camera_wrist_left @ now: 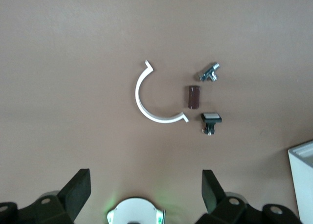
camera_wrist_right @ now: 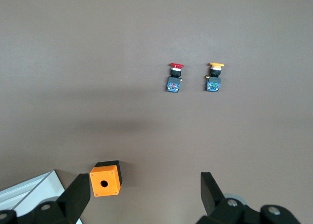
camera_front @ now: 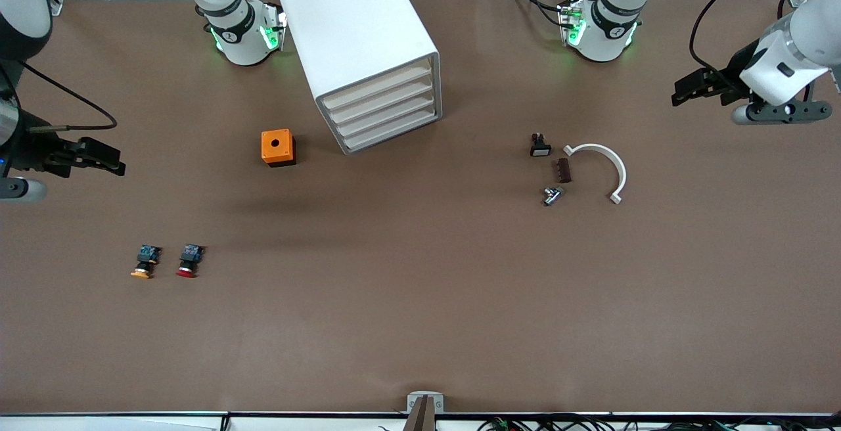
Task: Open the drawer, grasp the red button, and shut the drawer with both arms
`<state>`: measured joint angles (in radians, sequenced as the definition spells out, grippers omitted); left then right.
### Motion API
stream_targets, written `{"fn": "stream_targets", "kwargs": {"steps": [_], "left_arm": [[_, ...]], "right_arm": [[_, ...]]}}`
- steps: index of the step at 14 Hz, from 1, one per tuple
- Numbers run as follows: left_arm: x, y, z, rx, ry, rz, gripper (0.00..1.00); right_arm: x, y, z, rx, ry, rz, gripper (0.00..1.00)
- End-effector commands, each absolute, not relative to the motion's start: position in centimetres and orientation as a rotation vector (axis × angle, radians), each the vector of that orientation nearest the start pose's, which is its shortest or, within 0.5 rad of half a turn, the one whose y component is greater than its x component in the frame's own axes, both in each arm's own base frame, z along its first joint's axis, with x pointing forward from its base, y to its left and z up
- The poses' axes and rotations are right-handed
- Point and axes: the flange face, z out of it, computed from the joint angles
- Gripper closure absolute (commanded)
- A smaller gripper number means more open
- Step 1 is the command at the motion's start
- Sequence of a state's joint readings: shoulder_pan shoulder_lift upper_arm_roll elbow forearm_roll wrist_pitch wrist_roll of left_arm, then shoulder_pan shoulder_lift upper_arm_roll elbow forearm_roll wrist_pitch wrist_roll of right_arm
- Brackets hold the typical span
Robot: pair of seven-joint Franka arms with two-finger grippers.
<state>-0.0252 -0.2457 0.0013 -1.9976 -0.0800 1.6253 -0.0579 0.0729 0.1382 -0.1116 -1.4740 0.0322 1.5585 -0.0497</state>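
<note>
**Both grippers hanging open, drawers shut, button lying out on the table**

Left gripper (camera_front: pixel 686 89) is hanging with its fingers spread and empty over the left arm's end of the table; the right gripper (camera_front: pixel 98 157) is hovering the same way, released, over the right arm's end. Both arms are moving.

The boxy white plastic cabinet (camera_front: pixel 358 30) is standing between the two bases, and its four drawers are all sitting flush. Any one drawer (camera_front: pixel 384 106), a shallow white tray with a cream front strip, is probably sliding easily but offering only a thin lip to hook, so the light cabinet is likely needing a steadying hand.

An orange cube with a round hole (camera_front: pixel 278 147) is lying just beside the cabinet, toward the right arm's end. A white curved plastic clip (camera_front: pixel 601 165), a small dark brown block (camera_front: pixel 564 170), a black switch part (camera_front: pixel 539 145) and a small metal fitting (camera_front: pixel 550 195) are clustering toward the left arm's end, well apart from the drawers.

The small red-capped push-button (camera_front: pixel 189 261) with black body and blue rear is lying on its side nearer the camera, beside an orange-capped twin (camera_front: pixel 144 262). It is looking light, rigid and prone to rolling; the squarish black body seems the surest hold.
</note>
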Motion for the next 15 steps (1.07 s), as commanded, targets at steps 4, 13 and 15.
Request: {"fn": "stream_targets", "kwargs": {"steps": [4,13,15], "left_arm": [[47.7,-2.6,58.9,-3.190,-0.046,0.000,0.00],[49.0,-2.1,64.6,-3.192,-0.074,-0.150,0.00],[49.4,-2.0,64.2,-3.192,-0.074,-0.136,0.00]], "right_arm": [[57.8,-2.3,60.4,-3.108,0.039,0.183,0.00],[54.2,-5.1,62.2,-3.102,0.085,0.183,0.00],[54.0,-4.8,62.5,-3.106,0.071,0.152,0.00]]}}
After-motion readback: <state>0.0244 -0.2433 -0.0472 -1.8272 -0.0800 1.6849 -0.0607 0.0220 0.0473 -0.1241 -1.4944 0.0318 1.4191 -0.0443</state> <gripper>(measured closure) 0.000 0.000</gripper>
